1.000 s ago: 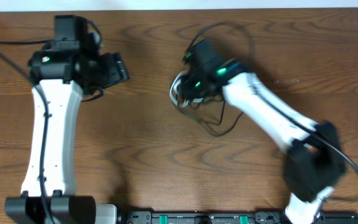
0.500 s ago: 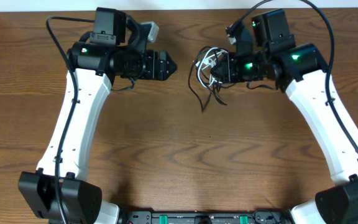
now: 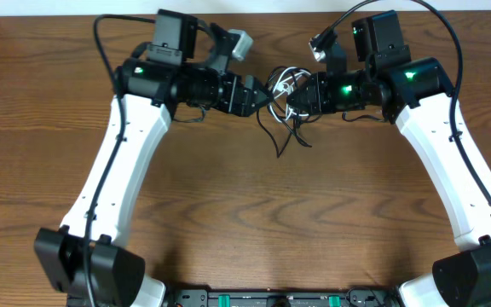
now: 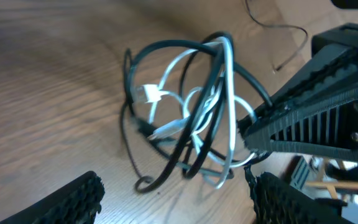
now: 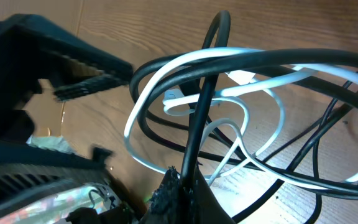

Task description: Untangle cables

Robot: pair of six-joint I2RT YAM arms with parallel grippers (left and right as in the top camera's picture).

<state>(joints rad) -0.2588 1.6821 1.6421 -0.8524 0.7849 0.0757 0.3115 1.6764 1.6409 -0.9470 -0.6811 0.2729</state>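
Overhead: the left fingers (image 3: 252, 94) are spread wide, right up against the knot of thin black cable (image 3: 281, 136) and looped white cable (image 3: 283, 83). The right fingers (image 3: 303, 95) have it pinched shut, with the tails hanging above the brown wooden counter (image 3: 228, 222).

Left wrist: white threads through black here, so imo closing on both strands would just cinch it tighter.

Right wrist: the pinch looks like it's on one black strand only, so a hard tug could slip it out.
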